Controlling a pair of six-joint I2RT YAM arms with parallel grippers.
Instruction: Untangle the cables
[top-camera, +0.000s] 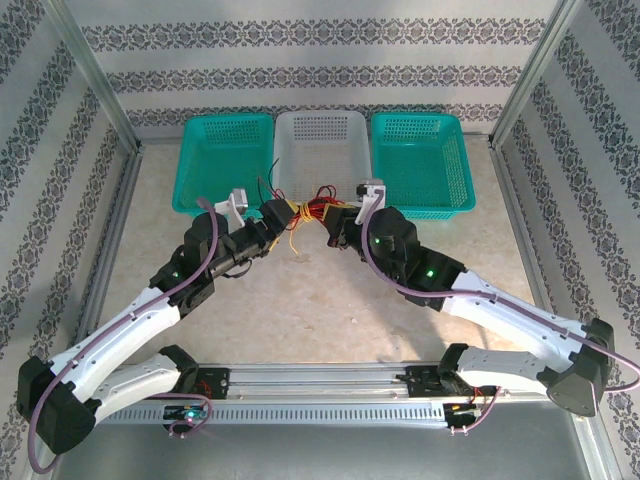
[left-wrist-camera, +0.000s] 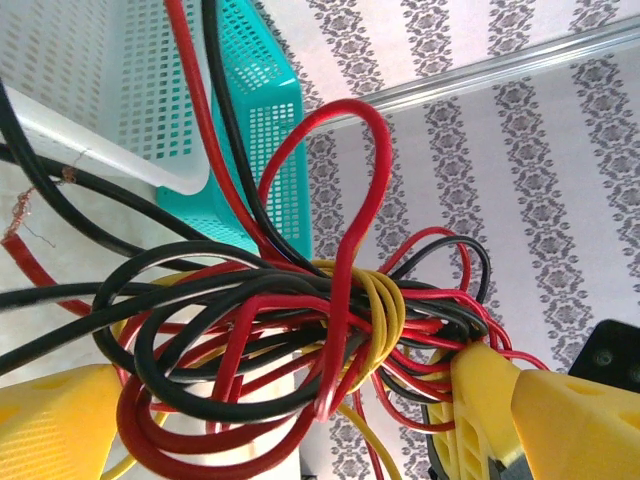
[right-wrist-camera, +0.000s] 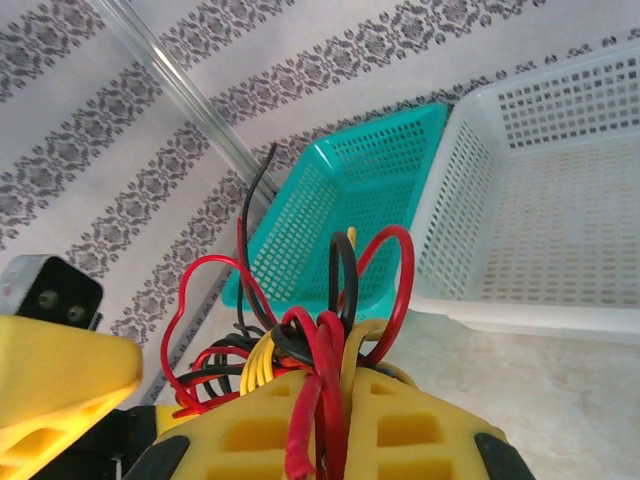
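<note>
top view, left to right: left teal basket (top-camera: 225, 160), white basket (top-camera: 320, 145), right teal basket (top-camera: 420, 160) in a row along the far side of the table (top-camera: 300, 300), sides touching or nearly so. All three show bare mesh floors; the cables (top-camera: 308, 212) sit outside them, bunched just in front of the white basket's near rim

left gripper (top-camera: 280, 211) and right gripper (top-camera: 338, 217) face each other nose to nose with the bunch between them; a yellow strand hangs down from it toward the table

left wrist view resolves what the top view squashes into a blob: red, black and yellow wires in one knot, a yellow strand coiled several turns round the middle, a tall red loop standing above it, a frayed copper end (left-wrist-camera: 20, 210) on a red wire at far left. Left gripper is spread fully wide, its yellow finger (left-wrist-camera: 60, 420) at bottom left, knot in the gap, nothing pinched

right wrist view gives the grip: right gripper's yellow fingers (right-wrist-camera: 400, 440) are closed together on red strands of the cables, with red, black and yellow loops fanning up above the tips and one black end sticking straight up. Behind them, a teal basket sits left of the white one
</note>
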